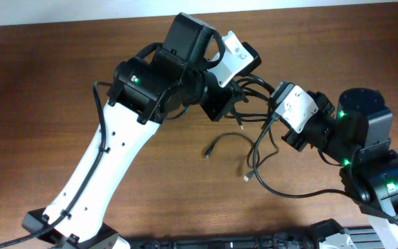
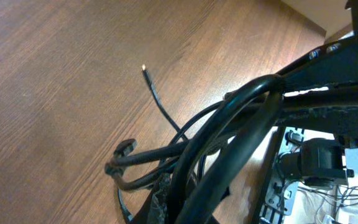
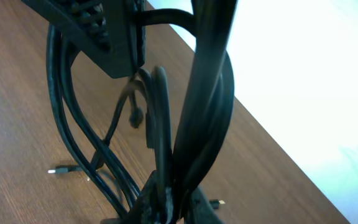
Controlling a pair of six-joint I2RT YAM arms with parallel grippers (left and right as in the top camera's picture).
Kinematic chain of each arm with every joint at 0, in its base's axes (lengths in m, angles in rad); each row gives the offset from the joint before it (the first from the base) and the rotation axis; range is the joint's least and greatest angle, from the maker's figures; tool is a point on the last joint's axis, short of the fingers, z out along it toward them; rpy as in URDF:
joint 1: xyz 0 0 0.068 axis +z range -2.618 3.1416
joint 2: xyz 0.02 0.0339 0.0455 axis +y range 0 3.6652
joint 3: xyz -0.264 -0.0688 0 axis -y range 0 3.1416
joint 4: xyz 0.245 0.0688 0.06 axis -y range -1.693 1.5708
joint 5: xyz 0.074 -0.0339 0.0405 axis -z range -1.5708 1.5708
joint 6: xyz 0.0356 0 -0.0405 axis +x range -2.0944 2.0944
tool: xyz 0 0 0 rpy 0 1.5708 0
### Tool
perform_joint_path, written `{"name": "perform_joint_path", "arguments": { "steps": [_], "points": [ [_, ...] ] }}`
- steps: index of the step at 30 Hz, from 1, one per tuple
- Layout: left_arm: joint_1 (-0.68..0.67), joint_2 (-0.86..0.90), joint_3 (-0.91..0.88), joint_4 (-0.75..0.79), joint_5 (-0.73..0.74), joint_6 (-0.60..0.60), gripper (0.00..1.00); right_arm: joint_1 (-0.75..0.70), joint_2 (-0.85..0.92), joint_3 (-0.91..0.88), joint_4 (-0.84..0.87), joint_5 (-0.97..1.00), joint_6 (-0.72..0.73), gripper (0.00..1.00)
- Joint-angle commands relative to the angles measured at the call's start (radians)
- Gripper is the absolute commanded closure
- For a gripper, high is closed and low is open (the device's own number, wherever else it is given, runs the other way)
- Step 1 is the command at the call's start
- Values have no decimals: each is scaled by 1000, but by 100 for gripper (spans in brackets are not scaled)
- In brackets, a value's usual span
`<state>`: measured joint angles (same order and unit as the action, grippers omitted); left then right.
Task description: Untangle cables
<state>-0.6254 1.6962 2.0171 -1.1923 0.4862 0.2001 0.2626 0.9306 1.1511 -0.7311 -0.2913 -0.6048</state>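
Fingers [image 2: 161,198] of the left gripper [image 1: 235,97] are seen only as a dark, rough mass at the bottom edge of the left wrist view. They are pressed together on the cables [image 2: 166,117], whose strands fan out from that spot. From there one thin strand is carried up across the wood to a plug end [image 2: 143,68] with a bright tip, and a second plug end [image 2: 126,146] is found lower down, beside a bend in the bundle. Fingers [image 3: 151,202] of the right gripper [image 1: 276,119] are likewise glimpsed at the bottom of the right wrist view, clamped on several strands that are gathered between them and drawn upward, off the wood. Two long loops are seen hanging to the left of that grip, with a silver-tipped plug [image 3: 58,169] lying flat below them. From overhead the two grippers are shown near each other, right of the centre of the tabletop [image 1: 61,55], joined by a short bunch of strands. Below them, slack cord is spread on the wood in open curves, with one free end [image 1: 208,153] lying near the middle and another [image 1: 247,178] just to its right. A longer curve is traced from there toward the right arm. How the strands cross inside the bunch cannot be made out.
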Motion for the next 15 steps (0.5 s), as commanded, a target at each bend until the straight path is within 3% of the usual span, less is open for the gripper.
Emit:
{"name": "perform_joint_path", "arguments": {
  "steps": [1,6,15],
  "points": [
    [-3,-18,20,10,-49,-63,100,3,1,7,1,19,13,96],
    [-2,-18,20,13,-172,-175,100,3,0,7,2,19,88,96],
    [-2,-18,20,12,-579,-515,100,4,-30,7,1,-67,143,96]
  ]
}}
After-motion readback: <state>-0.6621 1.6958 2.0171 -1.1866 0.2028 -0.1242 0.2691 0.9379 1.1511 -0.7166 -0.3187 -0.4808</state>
